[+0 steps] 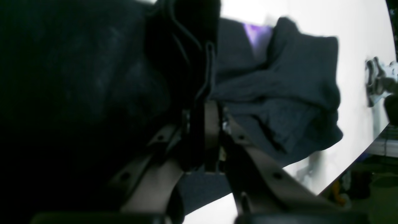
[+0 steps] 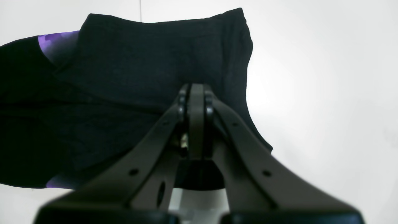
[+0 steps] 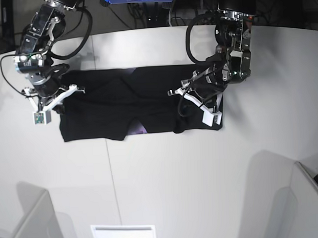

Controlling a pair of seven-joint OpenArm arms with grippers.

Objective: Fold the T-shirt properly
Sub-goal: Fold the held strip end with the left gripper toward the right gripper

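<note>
**Desk:** What does the left wrist camera give us?

**Photographer:** The left gripper [image 1: 209,112], fingers pressed together with dark cloth hanging right at the tips. It looks like a pinch on the fabric, though the shadow is heavy. Beyond it, the T-shirt [image 1: 279,93] lies bunched on the white table [image 1: 357,31], a sliver of purple print [image 1: 256,34] showing. The other arm's gripper [image 1: 377,77] is a blur at the far right edge.

**Desk:** And the right wrist camera?

**Photographer:** The right gripper [image 2: 196,99], fingers drawn together with no gap between the tips, set over the black T-shirt [image 2: 140,77]. Whether cloth is caught between them I cannot tell. Purple print [image 2: 56,43] peeks out at upper left; the table [image 2: 326,93] is bright to the right.

**Desk:** The base view?

**Photographer:** The T-shirt [image 3: 122,107] stretches as a wide black band across the table [image 3: 177,191]. The right gripper [image 3: 48,99] sits at its left end, the left gripper [image 3: 192,99] on the rumpled right end. A spot of purple print [image 3: 140,131] shows along the near edge.
</note>
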